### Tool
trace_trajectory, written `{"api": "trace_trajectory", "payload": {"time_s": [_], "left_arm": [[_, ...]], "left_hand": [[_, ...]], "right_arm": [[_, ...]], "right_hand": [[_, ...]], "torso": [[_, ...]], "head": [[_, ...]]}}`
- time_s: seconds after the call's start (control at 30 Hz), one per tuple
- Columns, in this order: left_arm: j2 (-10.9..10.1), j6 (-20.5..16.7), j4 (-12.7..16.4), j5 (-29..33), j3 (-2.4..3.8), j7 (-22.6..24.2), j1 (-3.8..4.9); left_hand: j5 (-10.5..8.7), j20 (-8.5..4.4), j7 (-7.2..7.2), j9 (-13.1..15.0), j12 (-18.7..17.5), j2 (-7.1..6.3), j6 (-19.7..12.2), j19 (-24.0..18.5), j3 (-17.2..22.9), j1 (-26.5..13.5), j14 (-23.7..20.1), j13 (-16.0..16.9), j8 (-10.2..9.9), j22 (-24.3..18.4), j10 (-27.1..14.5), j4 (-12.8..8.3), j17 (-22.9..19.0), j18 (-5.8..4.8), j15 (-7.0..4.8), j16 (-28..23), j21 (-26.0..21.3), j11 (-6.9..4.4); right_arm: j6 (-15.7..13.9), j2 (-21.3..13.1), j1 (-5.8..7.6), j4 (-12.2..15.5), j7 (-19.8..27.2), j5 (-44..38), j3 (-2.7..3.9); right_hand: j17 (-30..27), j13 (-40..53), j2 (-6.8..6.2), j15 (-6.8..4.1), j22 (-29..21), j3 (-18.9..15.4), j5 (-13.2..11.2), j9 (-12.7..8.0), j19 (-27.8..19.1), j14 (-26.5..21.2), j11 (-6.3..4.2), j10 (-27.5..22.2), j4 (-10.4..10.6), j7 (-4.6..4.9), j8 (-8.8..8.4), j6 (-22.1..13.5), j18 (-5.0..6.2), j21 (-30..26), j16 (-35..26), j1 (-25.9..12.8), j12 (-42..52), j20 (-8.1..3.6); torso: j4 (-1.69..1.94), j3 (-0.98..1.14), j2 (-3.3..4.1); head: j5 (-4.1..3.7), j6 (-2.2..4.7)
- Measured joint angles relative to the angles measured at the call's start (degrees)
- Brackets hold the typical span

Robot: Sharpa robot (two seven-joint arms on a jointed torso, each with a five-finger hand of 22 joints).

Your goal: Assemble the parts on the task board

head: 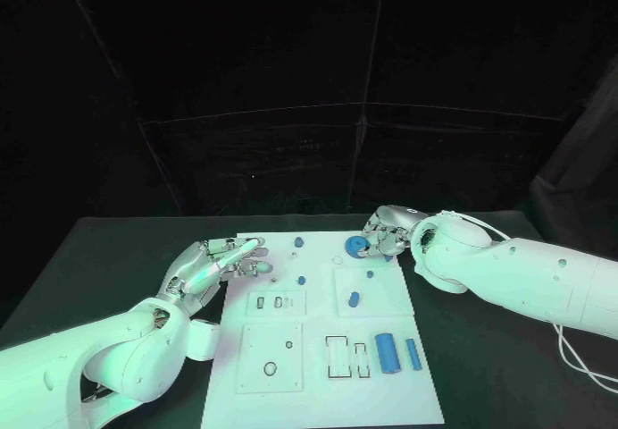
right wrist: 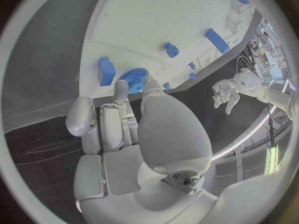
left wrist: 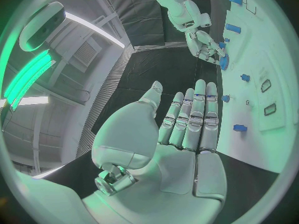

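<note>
Left hand: the left hand (head: 216, 264) hovers over the far-left part of the task board (head: 322, 393), fingers straight and side by side, thumb apart; it holds nothing. Its fingertips (head: 254, 243) reach over the board's left rim near a small blue part (head: 262, 265).
Left hand, wrist view: the palm (left wrist: 181, 134) faces sideways and is bare, the fingers stretched toward the board (left wrist: 274, 84).
Right hand: the right hand (head: 387, 234) sits at the far-right corner of the board, its fingers bent round a blue gear (head: 355, 245).
Right hand, wrist view: the fingertips (right wrist: 122, 87) touch the blue gear (right wrist: 133, 78); whether they truly pinch it cannot be told.
Gear: it is on the board's far end, right of middle, beside a blue block (right wrist: 106, 70).
Other parts: a blue cylinder (head: 385, 352) and a blue bar (head: 413, 355) lie side by side at the board's near right; small blue pegs (head: 299, 241) stand further up the board.
Table: the black table (head: 116, 259) carries the board.
</note>
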Motion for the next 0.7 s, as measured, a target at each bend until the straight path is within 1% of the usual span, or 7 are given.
{"api": "trace_trajectory", "payload": {"time_s": [0.1, 0.13, 0.27, 0.43, 0.5, 0.57, 0.7], "left_arm": [[0.0, 0.1, -0.1, 0.0, 0.0, 0.0, 0.0], [0.0, 0.1, -0.1, 0.0, 0.0, -0.1, 0.0], [0.0, 0.1, -0.1, 0.0, -0.01, -0.1, 0.0], [0.0, 0.2, -0.1, 0.0, -0.01, -0.2, 0.0], [0.0, 0.2, -0.2, 0.0, -0.01, -0.2, 0.0], [0.0, 0.2, -0.2, 0.0, -0.01, -0.2, 0.0], [0.0, 0.3, -0.3, 0.0, -0.01, -0.3, 0.0]], "left_hand": [[0.0, 0.0, 0.0, 0.0, 0.0, 0.0, 0.0, 0.0, 0.0, 0.0, 0.0, 0.0, 0.0, 0.0, 0.0, 0.0, 0.0, 0.0, 0.0, 0.0, 0.0, 0.0], [0.0, 0.0, 0.0, 0.0, 0.0, 0.0, 0.0, 0.0, 0.0, 0.0, 0.0, 0.0, 0.0, 0.0, 0.0, 0.0, 0.0, 0.0, 0.0, 0.0, 0.0, 0.0], [0.0, 0.0, 0.0, 0.0, 0.0, 0.0, 0.0, 0.0, 0.0, 0.0, 0.0, 0.0, 0.0, -0.1, 0.0, 0.0, 0.0, 0.0, 0.0, 0.0, -0.2, 0.0], [0.0, 0.0, 0.0, 0.0, 0.0, 0.31, 0.0, 0.0, 0.2, 0.3, 0.0, 0.0, 0.0, -0.2, 0.0, -0.5, 0.1, 0.0, 0.0, -0.3, -0.2, 0.0], [0.0, 0.0, 0.0, 0.0, 0.0, 0.31, 0.0, 0.0, 0.2, 0.3, 0.0, 0.0, 0.0, -0.2, 0.0, -0.5, 0.1, 0.0, 0.0, -0.3, -0.2, 0.0], [0.0, 0.0, 0.0, 0.0, 0.0, 0.31, 0.0, 0.0, 0.3, 0.3, 0.0, 0.0, 0.0, -0.2, 0.0, -0.6, 0.1, 0.0, 0.0, -0.3, -0.2, 0.0], [0.0, 0.0, 0.0, 0.0, 0.0, 0.31, 0.0, 0.0, 0.3, 0.3, 0.0, 0.0, 0.0, -0.2, 0.0, -0.6, 0.1, 0.0, 0.0, -0.3, -0.2, 0.0]], "right_arm": [[0.0, 0.3, 0.03, -0.3, -0.4, -0.1, 0.03], [0.0, 0.4, 0.04, -0.3, -0.4, -0.2, 0.03], [0.0, 0.7, 0.05, -0.4, -0.6, -0.3, 0.04], [0.0, 0.9, 0.05, -0.3, -0.8, -1.0, 0.04], [0.0, 1.0, 0.04, -0.2, -0.8, -1.8, 0.04], [0.0, 1.1, 0.03, -0.1, -0.9, -2.6, 0.02], [0.0, 1.2, 0.0, 0.3, -0.9, -4.6, 0.0]], "right_hand": [[1.5, 4.3, 0.6, 0.0, 0.7, -0.1, 0.0, 0.1, 0.4, 0.0, -0.23, 2.0, 0.1, 0.0, 0.37, 0.0, 0.0, 0.4, 1.0, 0.2, 4.0, 0.22], [2.3, 6.4, 0.68, 0.0, 1.0, -0.4, 0.2, 0.1, 0.6, 0.0, -0.25, 2.8, 0.0, 0.0, 0.53, 0.0, 0.01, 0.5, 1.5, 0.1, 6.0, 0.01], [5.4, 14.1, 1.41, 0.0, 2.2, -1.2, 0.5, 0.1, 1.2, 0.0, -0.22, 5.1, -0.3, -0.21, 0.85, 0.2, 0.0, 1.2, 3.4, 0.6, 13.2, 0.04], [8.3, 21.4, 1.71, 0.0, 3.7, -2.3, 0.6, 0.1, 2.1, 0.0, -0.27, 7.5, -0.6, -0.21, 1.16, 0.2, 0.01, 2.0, 5.0, 0.9, 20.0, -0.03], [8.9, 24.4, 1.76, 0.0, 4.5, -2.6, 0.0, 0.1, 2.4, 0.0, -0.4, 8.4, -0.9, -0.41, 1.16, 0.4, -0.04, 2.2, 5.9, 0.9, 22.8, 0.24], [8.9, 25.6, 1.99, 0.0, 4.9, -2.6, 0.0, 0.1, 2.6, 0.0, -0.35, 8.4, -0.9, -0.41, 1.24, 0.4, -0.9, 2.5, 6.1, 1.2, 23.9, 0.02], [8.9, 26.9, 1.7, 0.0, 5.4, -2.9, -0.3, 0.1, 2.8, 0.0, -0.39, 8.8, -1.2, -0.41, 1.49, 0.4, -0.9, 2.7, 6.4, 1.5, 24.9, 0.22]], "torso": [[0.05, -0.01, 0.0], [0.07, -0.03, 0.0], [0.07, -0.03, 0.01], [0.07, -0.03, 0.01], [0.07, -0.03, 0.01], [0.07, -0.03, 0.01], [0.07, -0.03, 0.01]], "head": [[-0.01, -0.1], [-0.01, -0.13], [0.02, -0.18], [0.03, -0.15], [0.03, -0.14], [0.01, -0.11], [-0.04, -0.1]]}}
